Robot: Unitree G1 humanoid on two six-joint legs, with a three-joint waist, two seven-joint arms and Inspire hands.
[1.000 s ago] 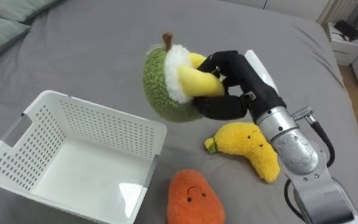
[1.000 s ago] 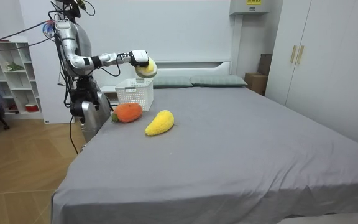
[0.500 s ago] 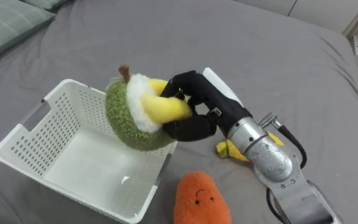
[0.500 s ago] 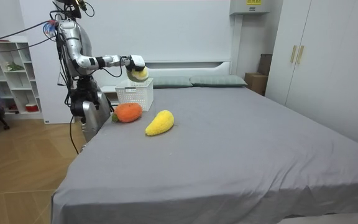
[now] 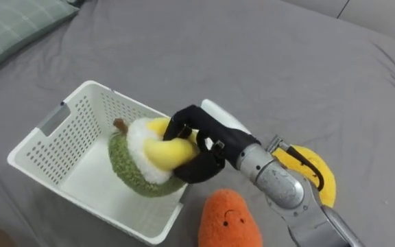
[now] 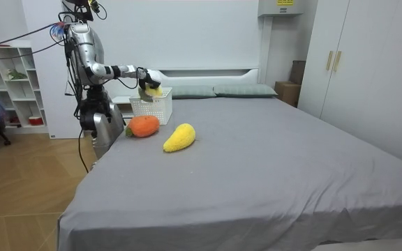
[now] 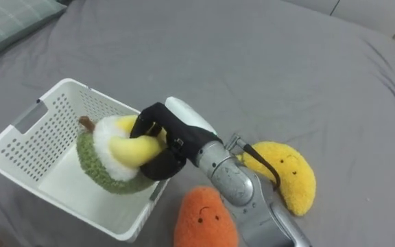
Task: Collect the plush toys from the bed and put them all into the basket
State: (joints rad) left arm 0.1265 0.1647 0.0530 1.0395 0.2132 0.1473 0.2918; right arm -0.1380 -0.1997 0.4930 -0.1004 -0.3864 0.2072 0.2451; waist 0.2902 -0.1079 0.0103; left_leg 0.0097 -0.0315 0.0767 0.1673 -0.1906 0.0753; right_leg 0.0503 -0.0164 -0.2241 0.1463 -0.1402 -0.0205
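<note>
My right hand (image 5: pixel 196 145) (image 7: pixel 162 143) is shut on a green plush fruit with a white and yellow middle (image 5: pixel 141 160) (image 7: pixel 108 158). It holds the toy above the white slatted basket (image 5: pixel 60 140) (image 7: pixel 26 134), at rim height over the basket's right side. An orange plush toy with a small face (image 5: pixel 229 221) (image 7: pixel 204 219) lies on the grey bed just right of the basket. A yellow plush banana (image 5: pixel 310 171) (image 7: pixel 288 173) lies further right, partly behind my forearm. In the room view the hand (image 6: pixel 144 78) reaches over the basket (image 6: pixel 152 106) at the bed's corner.
Grey bedding (image 5: pixel 252 62) stretches away beyond the basket. A pale green pillow (image 5: pixel 12 24) lies at the upper left. In the room view I stand at the bed's corner, with white shelves (image 6: pixel 5 84) behind me and wardrobes (image 6: pixel 354 63) on the room view's right.
My right hand has carried the green plush fruit leftwards and down, from above the bed to just over the basket. The camera has shifted too.
</note>
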